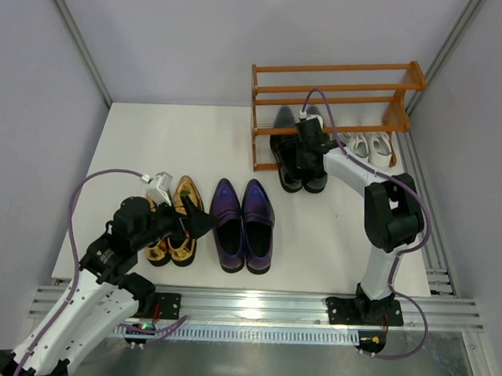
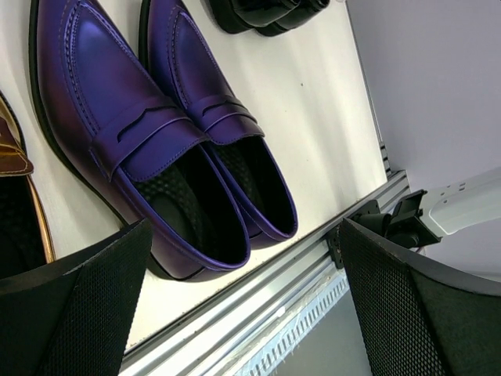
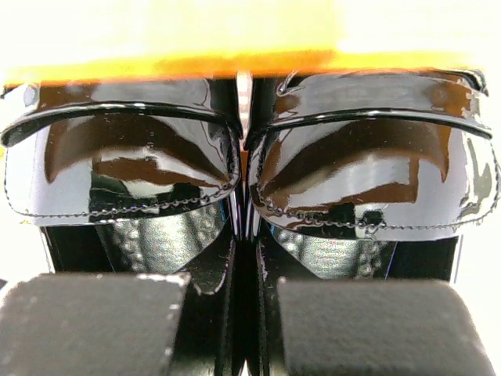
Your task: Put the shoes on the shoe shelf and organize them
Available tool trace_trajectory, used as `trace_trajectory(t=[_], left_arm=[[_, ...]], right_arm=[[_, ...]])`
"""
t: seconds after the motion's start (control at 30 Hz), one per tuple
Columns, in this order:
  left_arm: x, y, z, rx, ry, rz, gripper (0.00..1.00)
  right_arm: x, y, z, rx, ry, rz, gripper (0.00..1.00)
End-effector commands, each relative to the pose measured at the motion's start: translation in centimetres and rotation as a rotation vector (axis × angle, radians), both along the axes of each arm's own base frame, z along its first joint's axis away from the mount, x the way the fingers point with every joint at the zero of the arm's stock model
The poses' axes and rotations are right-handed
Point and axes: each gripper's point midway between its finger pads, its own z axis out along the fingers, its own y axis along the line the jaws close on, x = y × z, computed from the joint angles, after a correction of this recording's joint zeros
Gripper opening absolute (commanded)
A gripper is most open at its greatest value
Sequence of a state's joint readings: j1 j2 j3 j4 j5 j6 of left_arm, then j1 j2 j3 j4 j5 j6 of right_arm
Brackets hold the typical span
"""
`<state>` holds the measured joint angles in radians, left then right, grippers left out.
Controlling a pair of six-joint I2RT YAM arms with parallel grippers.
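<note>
Filling the space between pale grey walls, a matte white table (image 1: 153, 142) ends at its near edge in ribbed aluminium rails (image 1: 254, 309). At the far right stands the shoe shelf (image 1: 398, 111), orange-brown wood with slim horizontal bars in two tiers, its length running left to right. White sneakers (image 1: 367, 146) sit on the lower tier toward the right. Black loafers (image 1: 298, 169), mirror-glossy with stitched straps, lie side by side at the shelf's front, long axes running near to far, toes toward the lower bars. The right gripper (image 1: 307, 149) has its fingers (image 3: 94, 321) pressed in on the pair's adjoining inner walls. Purple loafers (image 1: 243, 225) and gold loafers (image 1: 173, 226), both shiny and slim, lie mid-table with toes pointing away from the arms. The left gripper (image 1: 198, 224) hangs between these two pairs, its textured black fingers spread wide, holding nothing.
</note>
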<state>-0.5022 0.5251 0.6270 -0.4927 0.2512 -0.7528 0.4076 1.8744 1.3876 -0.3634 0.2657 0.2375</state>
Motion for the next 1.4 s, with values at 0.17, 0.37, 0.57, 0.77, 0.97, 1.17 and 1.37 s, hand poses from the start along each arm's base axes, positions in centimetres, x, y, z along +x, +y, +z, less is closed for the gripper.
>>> trace_trajectory(t=[0.17, 0.37, 0.57, 0.77, 0.97, 1.17, 1.37], left_arm=[[-0.3, 0.4, 1.9, -0.03, -0.037, 0.018, 1.0], [-0.5, 0.4, 1.9, -0.031, -0.033, 0.018, 1.0], [-0.6, 0.6, 1.8, -0.034, -0.032, 0.024, 1.0], [-0.8, 0.6, 2.0, -0.035, -0.035, 0.02, 1.0], [-1.0, 0.7, 2.0, -0.037, -0.034, 0.023, 1.0], [-1.1, 0.7, 2.2, -0.039, -0.036, 0.019, 1.0], [-1.0, 0.8, 2.2, -0.037, -0.035, 0.024, 1.0]], right_arm=[[7.1, 1.3, 9.8, 0.112, -0.34, -0.073, 0.04], [7.8, 1.9, 10.3, 0.136, -0.344, -0.079, 0.04], [8.3, 1.5, 10.5, 0.164, -0.352, -0.103, 0.04], [8.9, 1.6, 9.7, 0.174, -0.322, -0.099, 0.04], [9.1, 1.7, 8.3, 0.177, -0.287, -0.093, 0.16], [8.7, 1.7, 8.2, 0.177, -0.28, -0.081, 0.47], [7.1, 0.6, 9.2, 0.163, -0.298, -0.089, 0.68]])
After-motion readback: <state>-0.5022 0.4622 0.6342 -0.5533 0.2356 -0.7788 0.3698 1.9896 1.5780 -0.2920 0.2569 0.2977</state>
